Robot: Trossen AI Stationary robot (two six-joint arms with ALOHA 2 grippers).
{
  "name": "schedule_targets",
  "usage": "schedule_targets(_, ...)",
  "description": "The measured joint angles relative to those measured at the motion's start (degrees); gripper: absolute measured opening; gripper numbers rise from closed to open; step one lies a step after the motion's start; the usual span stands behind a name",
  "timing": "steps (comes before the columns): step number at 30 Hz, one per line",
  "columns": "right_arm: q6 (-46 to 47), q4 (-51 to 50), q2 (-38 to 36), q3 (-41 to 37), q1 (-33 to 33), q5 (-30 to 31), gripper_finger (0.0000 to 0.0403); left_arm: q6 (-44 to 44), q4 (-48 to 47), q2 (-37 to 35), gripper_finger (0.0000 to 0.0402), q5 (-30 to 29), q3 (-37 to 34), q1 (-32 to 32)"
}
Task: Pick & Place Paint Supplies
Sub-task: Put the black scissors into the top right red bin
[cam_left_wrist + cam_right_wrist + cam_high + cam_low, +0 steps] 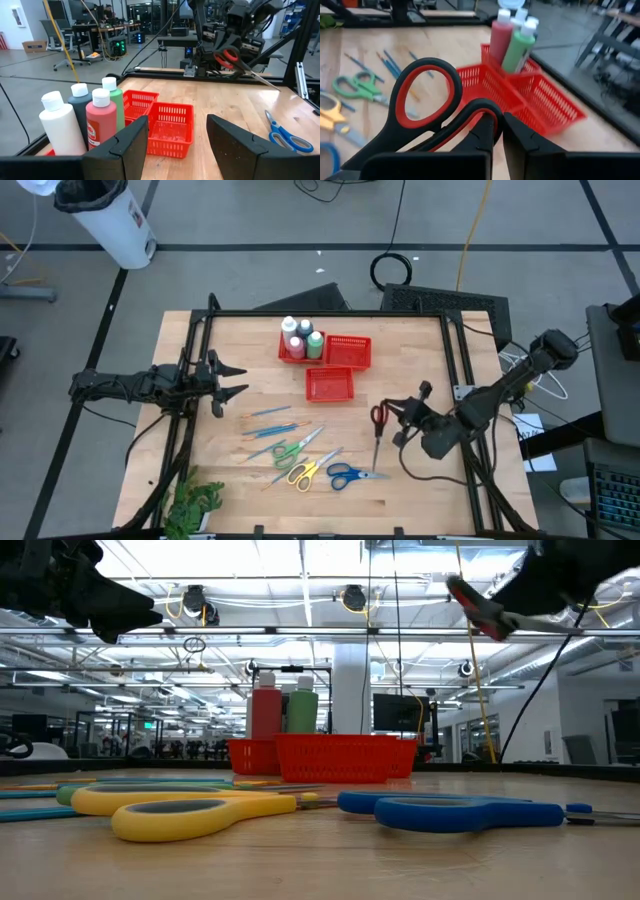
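Note:
My right gripper [392,416] is shut on red-handled scissors [377,442], which it holds above the table's right half; they also show in the low view [478,605] and the left wrist view [229,56]. Green [290,448], yellow [304,472] and blue scissors [345,475] lie flat near the front edge. Thin brushes [268,422] lie to their left. Several white-capped bottles [302,338] stand upright in a red basket [285,356]. My left gripper [232,379] waits open at the table's left side, level, touching nothing. My right gripper pinches the red scissors by one handle loop [481,111] between its two fingers [520,137]; the other loop [422,95] stands free beside them. The fingers come from the table's right, slanting slightly down. The scissors are lifted clear, blades [376,455] pointing toward the near edge.
Two more red mesh baskets [348,352] [330,384] stand at the table's far middle. A green leafy plant [192,502] sits at the near left corner. A dark frame rail [320,314] runs along the far edge. Baskets, brushes and scissors lie between the two arms.

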Motion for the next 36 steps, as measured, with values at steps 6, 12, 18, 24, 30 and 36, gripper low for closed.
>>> schedule_targets(6, -17.7, 16.7, 0.0, 0.04, -7.9, -9.37, 0.0008, 0.0, 0.0, 0.0, 0.0209, 0.0, 0.0, 0.01)
schedule_targets(12, -29.02, 31.98, 0.23, 0.04, -16.29, -26.18, 0.0008, 0.0, 0.0, 0.0, 0.0209, 0.0, 0.0, 0.0)
schedule_targets(18, -34.85, 45.76, 0.18, -2.03, -24.31, -47.51, 0.0007, 0.0, 0.0, 0.0, 0.0209, 0.0, 0.0, 0.01)
schedule_targets(24, -39.14, 57.02, -0.05, -6.27, -30.71, -64.74, 0.0007, 0.0, 0.0, 0.0, 0.0209, 0.0, 0.0, 0.0)
schedule_targets(30, -37.94, 66.43, -0.02, -12.47, -37.86, -67.6, 0.0007, 0.0, 0.0, 0.0, 0.0209, 0.0, 0.0, 0.02)
schedule_targets(36, -36.99, 74.31, 0.71, -17.35, -43.92, -67.34, 0.0007, 0.0, 0.01, -0.01, 0.0209, 0.0, 0.0, 0.01)
